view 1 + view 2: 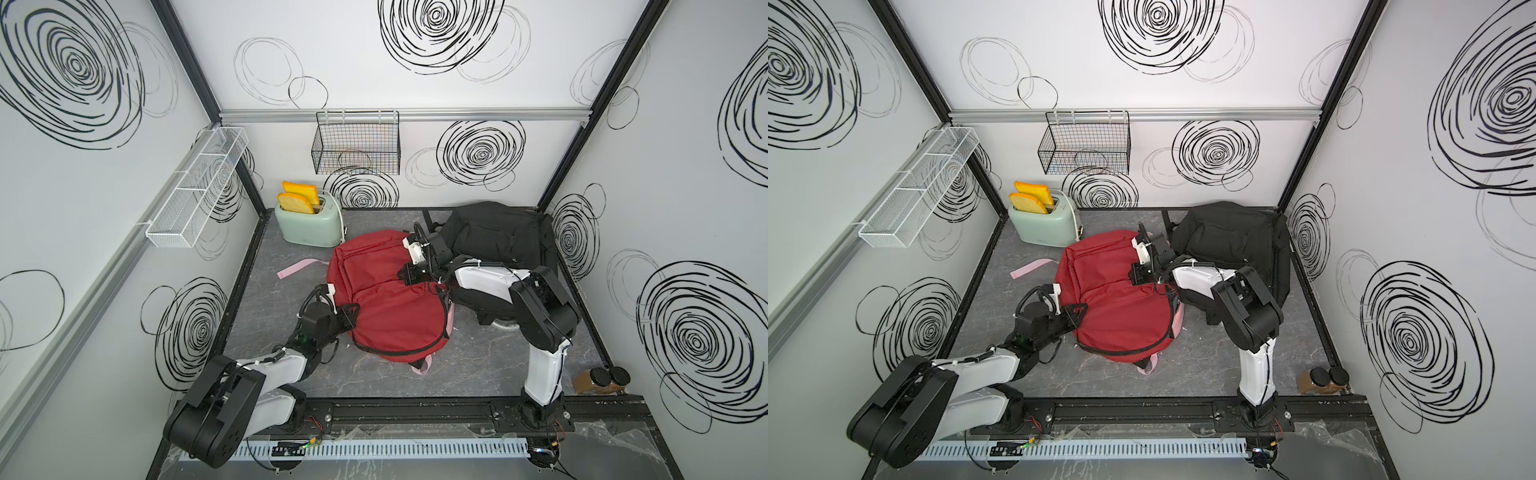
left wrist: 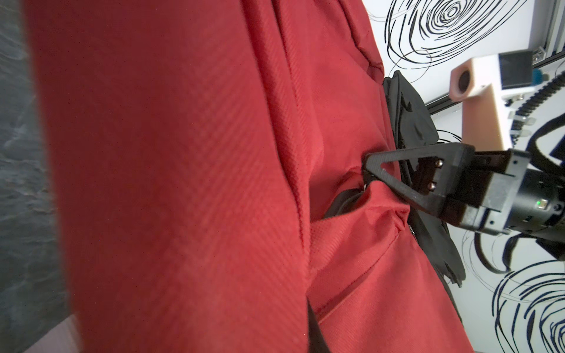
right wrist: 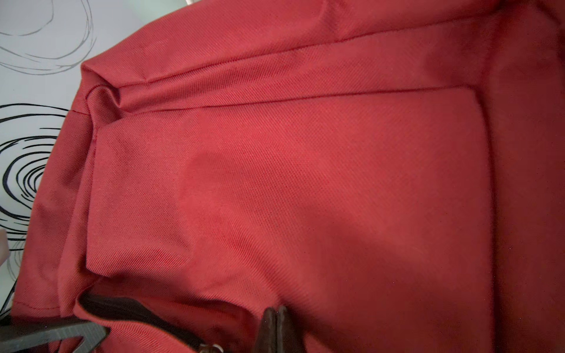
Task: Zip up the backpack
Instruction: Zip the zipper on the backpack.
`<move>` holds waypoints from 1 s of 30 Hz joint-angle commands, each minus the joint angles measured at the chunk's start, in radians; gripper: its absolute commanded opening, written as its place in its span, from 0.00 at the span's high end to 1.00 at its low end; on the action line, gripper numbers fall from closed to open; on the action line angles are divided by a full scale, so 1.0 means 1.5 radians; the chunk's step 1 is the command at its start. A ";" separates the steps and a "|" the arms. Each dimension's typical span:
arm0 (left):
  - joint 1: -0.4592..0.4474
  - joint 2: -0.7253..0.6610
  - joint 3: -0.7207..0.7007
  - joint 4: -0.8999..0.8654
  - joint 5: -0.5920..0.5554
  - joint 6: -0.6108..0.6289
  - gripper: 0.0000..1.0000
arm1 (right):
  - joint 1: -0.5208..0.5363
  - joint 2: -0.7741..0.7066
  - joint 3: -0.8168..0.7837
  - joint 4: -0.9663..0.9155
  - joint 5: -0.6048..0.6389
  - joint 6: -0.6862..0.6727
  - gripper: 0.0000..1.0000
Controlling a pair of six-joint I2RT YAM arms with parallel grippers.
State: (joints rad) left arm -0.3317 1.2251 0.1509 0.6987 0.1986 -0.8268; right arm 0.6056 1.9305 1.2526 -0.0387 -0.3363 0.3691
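Note:
The red backpack (image 1: 386, 299) (image 1: 1117, 299) lies flat in the middle of the floor in both top views. My left gripper (image 1: 353, 312) (image 1: 1079, 311) is shut on the fabric at its left edge; red cloth fills the left wrist view and hides the jaws. My right gripper (image 1: 402, 276) (image 2: 368, 175) (image 3: 276, 316) is shut, tips pressed together at the end of a dark zipper gap (image 2: 342, 201) (image 3: 137, 311). A metal slider (image 3: 214, 348) shows just beside the tips. Whether a pull tab sits between them is hidden.
A black backpack (image 1: 498, 232) lies behind the right arm at the back right. A mint toaster (image 1: 307, 228) with toast stands at the back left, a pink strap (image 1: 297, 268) in front of it. Two dark-lidded jars (image 1: 602, 380) sit front right. Wire baskets (image 1: 355, 143) hang on the walls.

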 commanded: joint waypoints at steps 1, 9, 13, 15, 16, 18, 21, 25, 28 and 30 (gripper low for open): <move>0.011 0.003 -0.013 0.016 -0.010 0.005 1.00 | -0.027 -0.027 -0.012 -0.011 0.046 -0.011 1.00; 0.013 0.006 -0.014 0.016 -0.010 0.004 1.00 | -0.034 -0.034 -0.018 -0.011 0.046 -0.012 1.00; 0.013 0.008 -0.014 0.018 -0.010 0.004 1.00 | -0.042 -0.040 -0.023 -0.011 0.048 -0.015 1.00; 0.014 0.008 -0.013 0.018 -0.010 0.004 1.00 | -0.044 -0.041 -0.023 -0.012 0.047 -0.016 1.00; 0.013 0.008 -0.014 0.018 -0.011 0.004 1.00 | -0.045 -0.044 -0.023 -0.013 0.048 -0.016 1.00; 0.013 0.010 -0.014 0.018 -0.011 0.004 1.00 | -0.048 -0.046 -0.024 -0.016 0.051 -0.016 1.00; 0.014 0.011 -0.014 0.019 -0.011 0.004 1.00 | -0.053 -0.052 -0.027 -0.017 0.054 -0.016 1.00; 0.014 0.013 -0.014 0.019 -0.011 0.003 1.00 | -0.060 -0.065 -0.030 -0.021 0.058 -0.015 1.00; 0.015 0.014 -0.014 0.019 -0.010 0.003 1.00 | -0.065 -0.075 -0.030 -0.024 0.062 -0.013 1.00; 0.015 0.014 -0.014 0.019 -0.011 0.003 1.00 | -0.067 -0.081 -0.029 -0.027 0.063 -0.014 1.00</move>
State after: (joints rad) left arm -0.3256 1.2366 0.1493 0.7067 0.2012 -0.8268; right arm 0.5293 1.8526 1.2110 -0.0673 -0.2985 0.3622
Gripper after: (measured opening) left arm 0.122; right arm 0.047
